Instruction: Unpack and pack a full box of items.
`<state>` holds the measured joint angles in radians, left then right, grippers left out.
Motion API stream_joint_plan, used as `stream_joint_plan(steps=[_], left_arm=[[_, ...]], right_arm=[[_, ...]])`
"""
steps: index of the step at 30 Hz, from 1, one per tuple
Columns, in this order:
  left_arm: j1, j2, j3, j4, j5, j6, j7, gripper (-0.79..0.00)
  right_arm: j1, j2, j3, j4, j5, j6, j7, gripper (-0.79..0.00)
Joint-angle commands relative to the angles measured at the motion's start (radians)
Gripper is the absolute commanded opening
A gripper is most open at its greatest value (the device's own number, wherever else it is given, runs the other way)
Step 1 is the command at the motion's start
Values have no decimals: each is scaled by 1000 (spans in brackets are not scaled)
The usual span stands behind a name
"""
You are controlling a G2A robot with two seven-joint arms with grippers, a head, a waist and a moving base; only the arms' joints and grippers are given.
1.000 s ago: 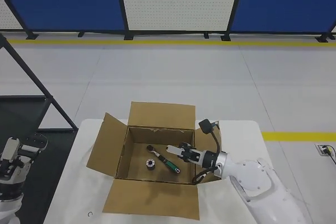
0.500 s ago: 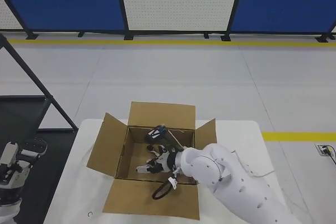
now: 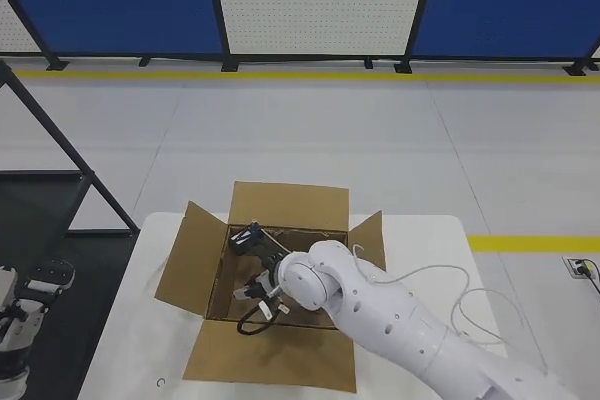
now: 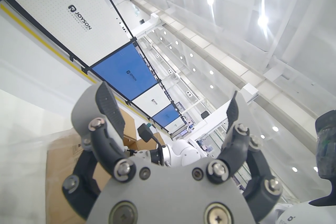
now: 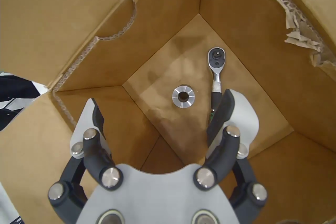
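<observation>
hovering over box [image 5: 78, 12] — right end effector [image 5: 160, 105]

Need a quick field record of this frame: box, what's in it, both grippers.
box: cardboard box, flaps open, on the white table
contents: ratchet wrench and metal ring, lying on the box floor side by side, not touching
right gripper: open, empty, inside the box mouth above both items; one finger hides part of the wrench handle
left gripper: open, empty, tilted up toward the ceiling, beside the table, away from the box
</observation>
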<state>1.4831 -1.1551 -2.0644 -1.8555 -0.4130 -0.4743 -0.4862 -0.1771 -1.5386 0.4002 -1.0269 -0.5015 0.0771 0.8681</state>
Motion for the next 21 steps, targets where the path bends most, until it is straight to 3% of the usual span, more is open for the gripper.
stream_joint_plan(steps=[1, 11, 14, 21], left_arm=[[0, 0, 0, 0, 0, 0, 0, 0], [4, 0, 13, -11, -7, 16, -8, 0], [10, 0, 19, -25, -6, 25, -11, 0], [26, 0, 24, -34, -16, 31, -24, 0]], right_arm=[[-1, 2, 1, -4, 0, 0, 0, 0], [-20, -1, -4, 20, -2, 5, -1, 0], [-15, -27, -32, 69, -47, 68, 20, 0], [0, -99, -54, 219, -22, -12, -1, 0]])
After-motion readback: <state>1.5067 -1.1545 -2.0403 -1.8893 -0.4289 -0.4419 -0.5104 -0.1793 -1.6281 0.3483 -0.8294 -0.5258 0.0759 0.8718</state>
